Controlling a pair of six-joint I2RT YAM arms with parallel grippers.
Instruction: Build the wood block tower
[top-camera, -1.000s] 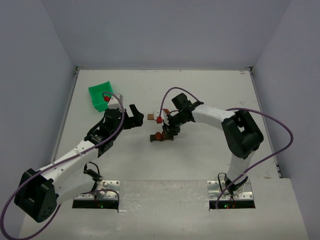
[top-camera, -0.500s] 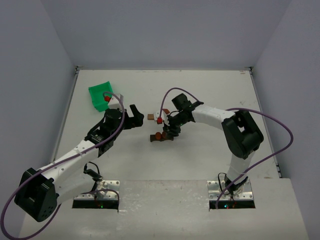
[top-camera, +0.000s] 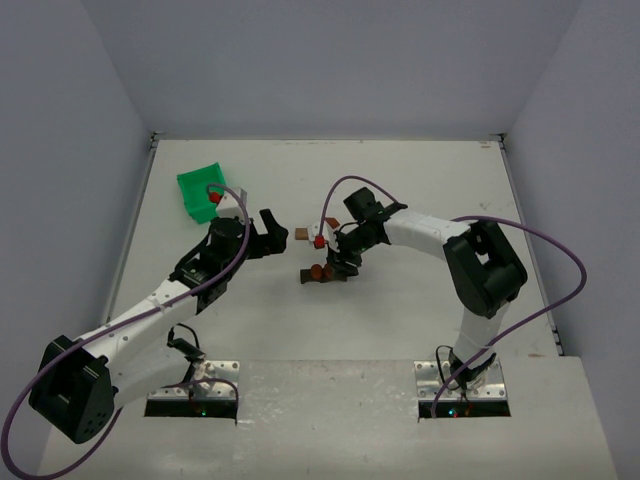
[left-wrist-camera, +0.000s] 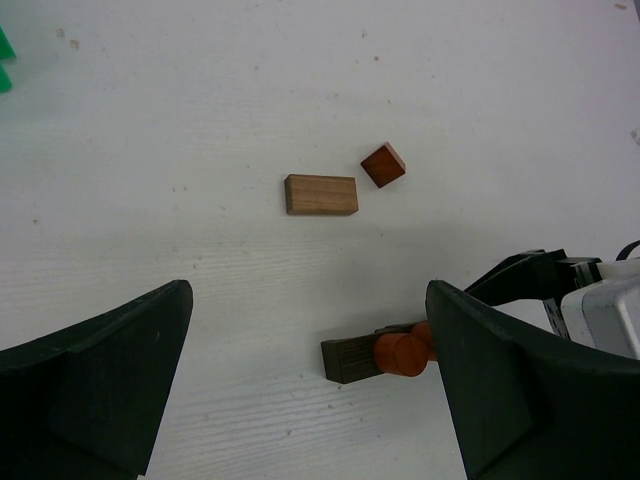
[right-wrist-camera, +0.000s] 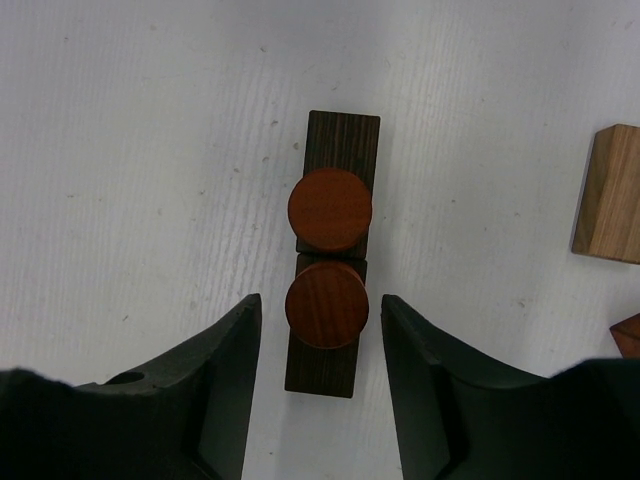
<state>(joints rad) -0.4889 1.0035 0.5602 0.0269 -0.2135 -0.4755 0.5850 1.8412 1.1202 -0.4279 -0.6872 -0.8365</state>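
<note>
Two dark brown blocks lie end to end on the table with two reddish-orange cylinders (right-wrist-camera: 330, 209) standing on them in a row. My right gripper (right-wrist-camera: 320, 345) is open just above them, its jaws on either side of the nearer cylinder (right-wrist-camera: 327, 304) without touching it. In the top view the dark blocks sit at mid-table under the right gripper (top-camera: 340, 262). A light wooden block (left-wrist-camera: 320, 195) and a reddish cube (left-wrist-camera: 383, 165) lie loose just beyond. My left gripper (top-camera: 271, 231) is open and empty, left of the blocks.
A green plastic bin (top-camera: 198, 188) stands at the far left. The light block (top-camera: 299, 235) and the cube (top-camera: 318, 240) lie between the two grippers. The right arm's cable loops over the blocks.
</note>
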